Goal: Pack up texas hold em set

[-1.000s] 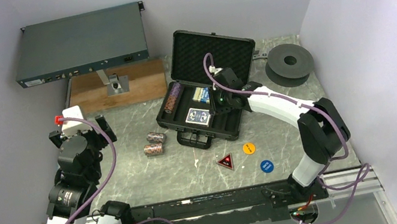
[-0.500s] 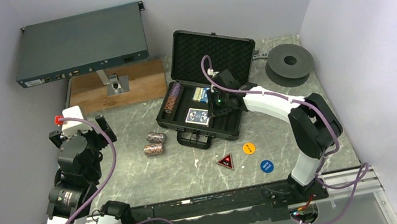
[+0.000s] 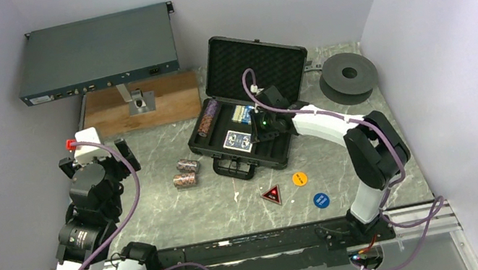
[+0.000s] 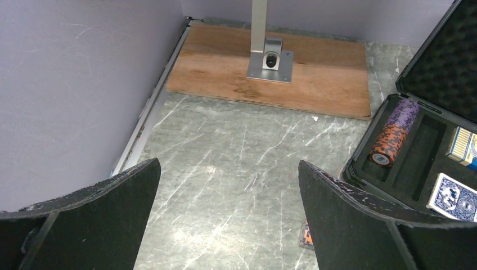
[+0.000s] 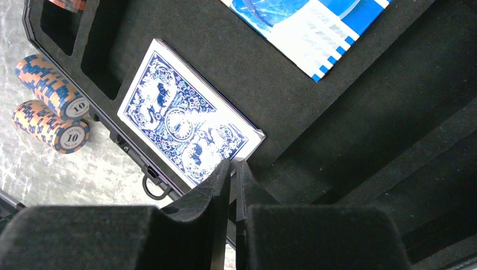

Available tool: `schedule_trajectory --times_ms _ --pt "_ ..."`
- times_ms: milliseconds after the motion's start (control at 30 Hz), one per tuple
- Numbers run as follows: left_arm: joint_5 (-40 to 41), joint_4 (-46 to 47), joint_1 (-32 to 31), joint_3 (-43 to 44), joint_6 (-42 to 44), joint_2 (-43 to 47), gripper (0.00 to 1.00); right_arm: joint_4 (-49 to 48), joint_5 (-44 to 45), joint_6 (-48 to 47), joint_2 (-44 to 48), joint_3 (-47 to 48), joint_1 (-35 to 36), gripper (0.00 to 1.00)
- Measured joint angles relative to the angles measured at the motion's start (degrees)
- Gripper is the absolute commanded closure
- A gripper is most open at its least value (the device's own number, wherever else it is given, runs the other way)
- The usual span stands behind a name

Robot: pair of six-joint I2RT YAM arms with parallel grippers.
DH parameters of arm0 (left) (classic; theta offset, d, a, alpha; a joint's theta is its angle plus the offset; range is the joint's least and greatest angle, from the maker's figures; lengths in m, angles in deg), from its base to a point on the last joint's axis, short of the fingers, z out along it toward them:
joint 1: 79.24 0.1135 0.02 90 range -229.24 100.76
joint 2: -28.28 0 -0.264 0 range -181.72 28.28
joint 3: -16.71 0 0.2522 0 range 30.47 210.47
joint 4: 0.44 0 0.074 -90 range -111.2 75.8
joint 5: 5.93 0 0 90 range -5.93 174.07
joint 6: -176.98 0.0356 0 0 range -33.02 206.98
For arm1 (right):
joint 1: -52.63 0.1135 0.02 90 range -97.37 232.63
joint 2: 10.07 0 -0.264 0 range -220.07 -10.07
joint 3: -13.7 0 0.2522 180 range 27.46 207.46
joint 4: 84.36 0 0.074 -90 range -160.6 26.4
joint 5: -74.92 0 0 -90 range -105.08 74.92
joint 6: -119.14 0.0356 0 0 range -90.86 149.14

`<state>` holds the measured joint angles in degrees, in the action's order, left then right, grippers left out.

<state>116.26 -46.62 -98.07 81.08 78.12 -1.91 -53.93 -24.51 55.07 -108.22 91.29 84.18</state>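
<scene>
Change: in the top view the right arm's elbow has folded in toward the left, and the right gripper point(image 3: 265, 127) has lowered slightly inside the case while its jaws narrowed.
Stage: roughly halfway, by my reading. Four pieces are packed, five lie outside, and the lid is up.
Briefcase point(image 3: 238, 61): upper centre of the top view, open, foam lid standing, base flat on the tabletop point(image 3: 342, 154).
Right gripper jaws: drawn almost together in the wrist view, tips just beside the lower corner of the blue-backed deck point(image 5: 188, 132), with nothing visible between them.
Left gripper point(image 4: 228, 169): jaws spread wide and empty, hanging over bare tabletop at left, well apart from the case.
Chip rolls: two chip rolls point(image 3: 208, 116) already lie in the case's left slot. Two loose chip rolls point(image 3: 186, 166) lie side by side at centre-left, just outside the case, still to go in.
Card decks: the blue-backed deck lies flat on the foam, with the boxed deck point(image 3: 242, 113) above it; both are in.
Buttons: the red-triangle button point(image 3: 272, 195), orange button point(image 3: 300, 178) and blue button point(image 3: 321, 200) sit at lower centre-right, unpacked.
</scene>
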Motion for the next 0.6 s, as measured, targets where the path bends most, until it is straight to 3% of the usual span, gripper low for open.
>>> schedule_trajectory --times_ms 333,600 --pt "0.0 0.0 0.0 0.0 0.0 0.0 0.00 0.4 1.5 -0.9 1.1 -0.1 0.9 0.80" --pt "0.0 0.0 0.0 0.0 0.0 0.0 0.00 2.3 1.8 -1.9 2.4 3.5 2.4 0.78"
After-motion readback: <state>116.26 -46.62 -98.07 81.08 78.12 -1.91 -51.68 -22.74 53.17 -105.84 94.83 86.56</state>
